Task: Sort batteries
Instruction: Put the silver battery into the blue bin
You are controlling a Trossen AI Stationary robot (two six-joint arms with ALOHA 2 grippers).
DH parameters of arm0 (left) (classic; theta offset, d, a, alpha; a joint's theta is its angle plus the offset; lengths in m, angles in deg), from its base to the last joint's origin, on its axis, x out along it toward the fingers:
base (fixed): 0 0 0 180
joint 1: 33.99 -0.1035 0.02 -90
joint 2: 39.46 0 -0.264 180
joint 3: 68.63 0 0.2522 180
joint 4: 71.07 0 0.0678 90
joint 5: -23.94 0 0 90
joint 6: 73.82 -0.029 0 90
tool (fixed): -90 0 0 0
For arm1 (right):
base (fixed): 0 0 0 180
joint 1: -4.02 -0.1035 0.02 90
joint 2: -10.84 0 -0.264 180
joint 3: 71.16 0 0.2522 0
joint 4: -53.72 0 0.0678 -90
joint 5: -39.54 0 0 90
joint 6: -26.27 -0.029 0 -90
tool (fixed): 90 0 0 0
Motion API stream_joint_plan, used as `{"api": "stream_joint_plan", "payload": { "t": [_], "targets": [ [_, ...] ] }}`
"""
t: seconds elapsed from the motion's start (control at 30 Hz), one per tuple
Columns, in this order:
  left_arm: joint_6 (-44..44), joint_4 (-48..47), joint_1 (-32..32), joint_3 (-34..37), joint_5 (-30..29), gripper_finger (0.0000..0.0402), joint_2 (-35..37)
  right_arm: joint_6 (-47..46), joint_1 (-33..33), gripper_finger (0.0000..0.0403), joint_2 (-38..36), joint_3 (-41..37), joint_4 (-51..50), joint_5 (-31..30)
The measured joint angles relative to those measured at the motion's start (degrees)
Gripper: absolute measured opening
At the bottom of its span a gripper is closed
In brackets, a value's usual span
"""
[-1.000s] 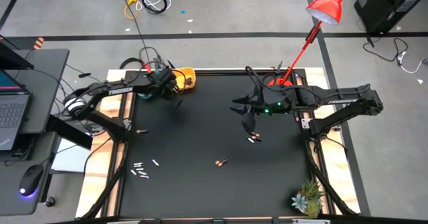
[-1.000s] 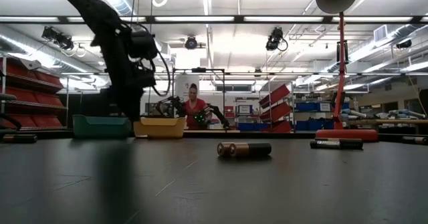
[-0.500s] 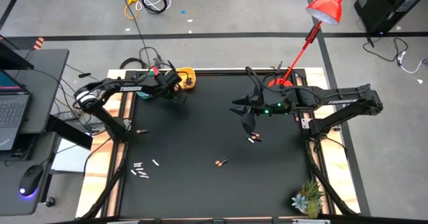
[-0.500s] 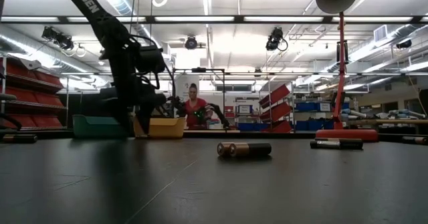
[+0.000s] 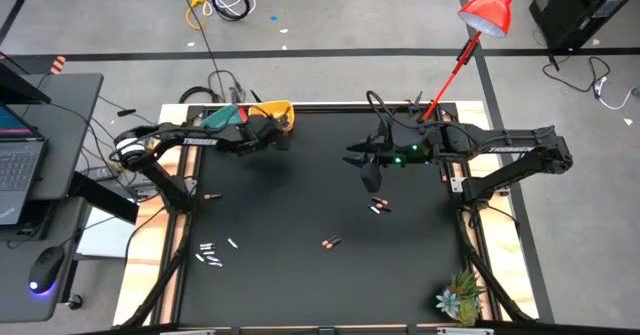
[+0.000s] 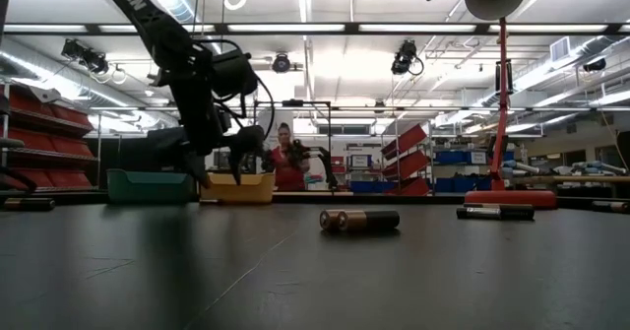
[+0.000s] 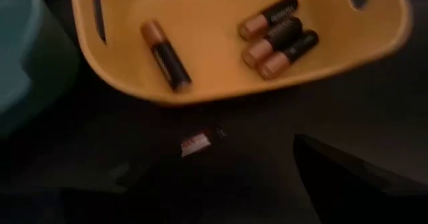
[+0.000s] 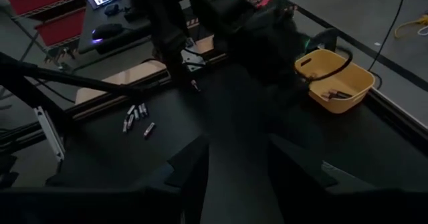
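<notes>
A: On the left?
B: Loose silver batteries (image 5: pixel 207 253) near the table's (image 5: pixel 290 205) left edge, unsorted. One dark cell (image 5: pixel 211 196) further up that edge.
A: Left gripper (image 5: pixel 276 138)?
B: Just beside the yellow bowl (image 5: pixel 281 111) at the back, fingers spread wide, nothing between them. Teal bowl (image 5: pixel 219 119) beside it, partly hidden under the arm.
A: In the yellow bowl?
B: Four dark copper-ended batteries (image 7: pixel 279 28): three bunched, one apart. So, some sorted.
A: Middle?
B: Dark pair (image 5: pixel 332 242) lying mid-table, touching each other. Not yet picked.
A: Right side?
B: Right gripper (image 5: pixel 367 175) hovering above another small group (image 5: pixel 378 207), fingers partly apart, empty.
A: Progress?
B: Probably early to middle. Several left; silver ones seemingly untouched.
</notes>
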Motion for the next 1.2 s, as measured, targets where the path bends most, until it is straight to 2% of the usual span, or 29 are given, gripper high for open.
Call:
{"api": "stream_joint_plan", "payload": {
  "t": [0.13, 0.27, 0.43, 0.67, 0.93, 1.03, 1.2],
  "targets": [
    [4.98, -0.05, 3.05, 2.55, -3.1, 0.0295, 0.0, 0.61, 0.49, 0.0158, 0.0, 0.0, -0.01, 0.06],
    [5.21, 1.01, 3.04, 5.29, -3.83, 0.0295, 0.0, 1.62, 0.8, 0.0158, 0.0, 0.0, -0.01, 0.43],
    [5.33, 11.89, 2.31, 9.48, -4.31, 0.0295, 0.0, 2.53, 1.5, 0.0158, 0.0, 0.0, 0.01, 0.7],
    [3.49, 15.61, 1.74, 9.33, -6.51, 0.0295, -3.78, 2.53, 1.81, 0.0158, 0.0, 0.0, 0.01, 1.6],
    [3.33, 11.57, 1.71, 5.31, -8.47, 0.0293, -7.81, 2.12, 1.79, 0.0158, 0.0, 0.0, 0.01, 1.63],
    [3.34, 7.75, 1.71, 3.36, -8.7, 0.0279, -9.33, 1.48, 1.79, 0.0158, 0.0, 0.0, 0.01, 1.63],
    [3.51, 6.79, 1.71, 2.26, -9.57, 0.0252, -10.63, 1.04, 1.79, 0.0158, 0.0, 0.0, 0.03, 1.63]
  ]
}}
